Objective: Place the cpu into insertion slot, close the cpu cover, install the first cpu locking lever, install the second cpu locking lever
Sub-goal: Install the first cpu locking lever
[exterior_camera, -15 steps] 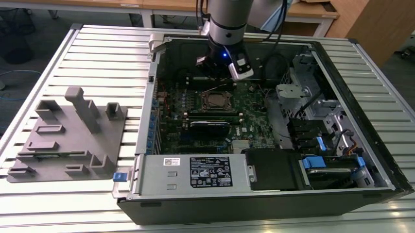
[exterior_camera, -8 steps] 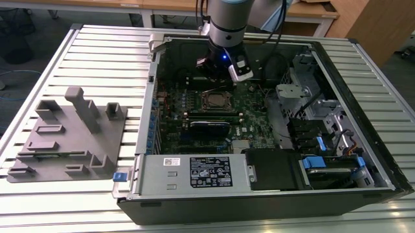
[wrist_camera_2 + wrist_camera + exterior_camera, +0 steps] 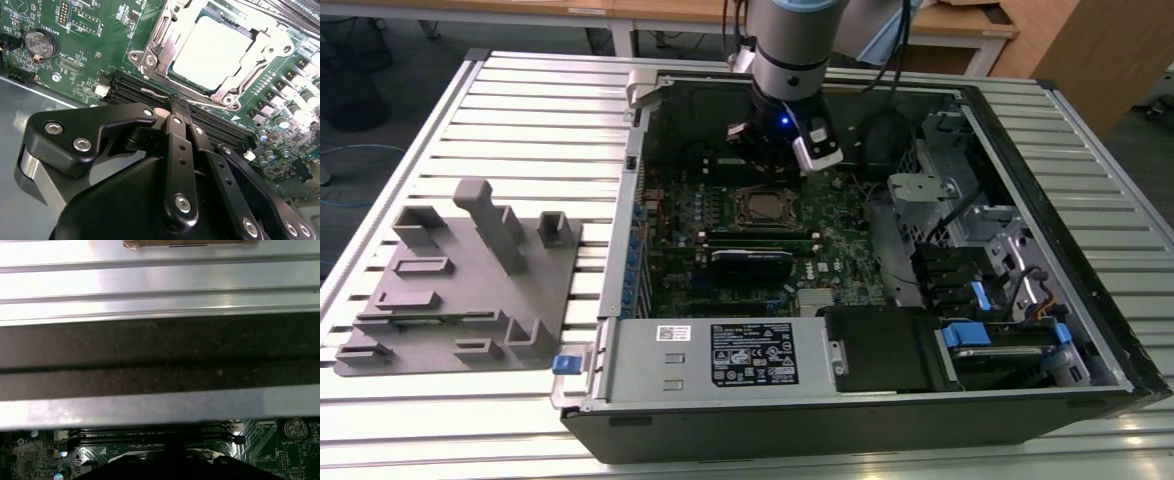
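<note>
Open computer case (image 3: pixel 854 400) on the slatted surface (image 3: pixel 520 100): my arm's hand (image 3: pixel 178 104) hangs clenched and empty just above the memory slots (image 3: pixel 220 122), beside the insertion slot (image 3: pixel 744 208) on the motherboard (image 3: pixel 75 60). The cpu (image 3: pixel 212 50) lies seated in the slot, its pale metal top showing through the cpu cover (image 3: pixel 161 52), which looks folded down over it. A thin wire lever (image 3: pixel 162 93) runs along the socket edge nearest the hand; I cannot tell if it is latched. I judge the chip light, rigid and fragile underneath, best held by its edges. The cover is thin springy steel; the lever is stiff, best pushed near its free end.
</note>
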You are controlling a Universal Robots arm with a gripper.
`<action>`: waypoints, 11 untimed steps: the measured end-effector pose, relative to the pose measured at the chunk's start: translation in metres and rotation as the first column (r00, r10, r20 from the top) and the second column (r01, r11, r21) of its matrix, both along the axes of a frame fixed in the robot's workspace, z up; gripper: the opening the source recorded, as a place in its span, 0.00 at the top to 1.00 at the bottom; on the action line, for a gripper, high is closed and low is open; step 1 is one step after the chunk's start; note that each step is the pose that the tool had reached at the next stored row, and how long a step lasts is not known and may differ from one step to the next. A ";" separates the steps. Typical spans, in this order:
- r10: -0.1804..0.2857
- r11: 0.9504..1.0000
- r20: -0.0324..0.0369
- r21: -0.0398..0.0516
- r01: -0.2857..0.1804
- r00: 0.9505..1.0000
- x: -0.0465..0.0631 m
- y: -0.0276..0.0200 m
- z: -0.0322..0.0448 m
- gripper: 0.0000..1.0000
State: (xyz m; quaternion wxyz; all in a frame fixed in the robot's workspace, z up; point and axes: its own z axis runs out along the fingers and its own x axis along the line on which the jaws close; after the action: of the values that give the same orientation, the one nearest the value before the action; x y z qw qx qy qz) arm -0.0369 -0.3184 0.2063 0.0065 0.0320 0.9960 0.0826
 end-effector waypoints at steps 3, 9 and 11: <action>0.000 1.000 0.000 -0.001 0.000 1.000 0.001 -0.0001 -0.0006 0.89; 0.000 1.000 0.000 0.000 0.000 1.000 0.004 0.0002 -0.0013 0.89; 0.000 1.000 0.000 -0.001 0.000 1.000 0.004 0.0007 -0.0013 0.89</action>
State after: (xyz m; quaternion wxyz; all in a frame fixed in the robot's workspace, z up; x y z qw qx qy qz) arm -0.0327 -0.3177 0.2050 0.0065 0.0321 0.9961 0.0823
